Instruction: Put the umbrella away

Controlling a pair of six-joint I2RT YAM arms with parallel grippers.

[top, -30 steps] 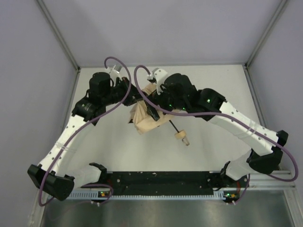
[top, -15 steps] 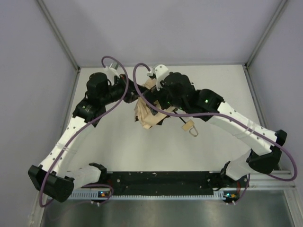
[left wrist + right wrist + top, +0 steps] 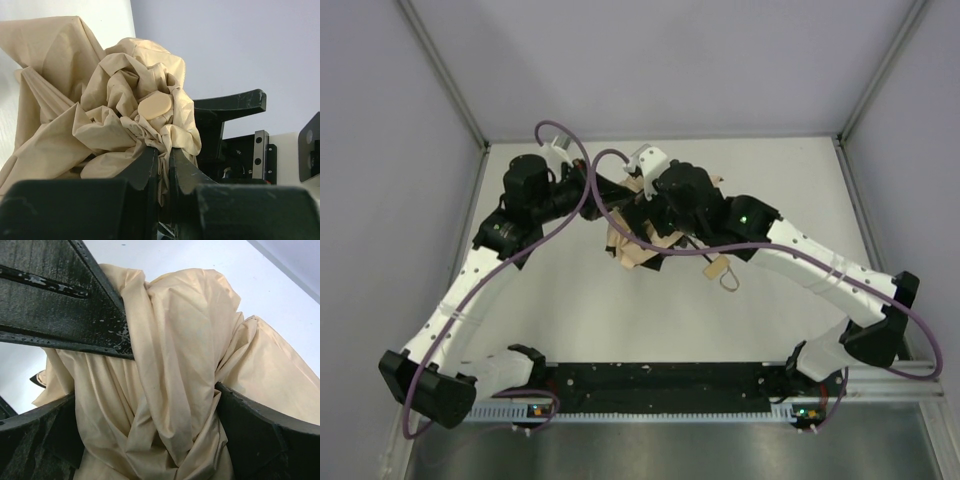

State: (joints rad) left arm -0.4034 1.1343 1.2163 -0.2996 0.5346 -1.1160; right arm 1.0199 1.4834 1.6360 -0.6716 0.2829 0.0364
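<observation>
Top external view shows the umbrella (image 3: pixel 632 250) bunched mid-counter (image 3: pixel 780 180), closer to the far edge; left gripper (image 3: pixel 164 155) pinches its fabric narrowly; right gripper (image 3: pixel 145 410) is open around the bundle, not yet gripping.

Top external view: mounted high behind the arm bases at frame bottom, looking down over the whole worktop (image 3: pixel 570 310). Left and right wrist views: very close range. All three share the umbrella (image 3: pixel 632 250) canopy.

Umbrella (image 3: pixel 632 254) between left fingers (image 3: pixel 146 169) and right fingers (image 3: pixel 252 427)
</observation>
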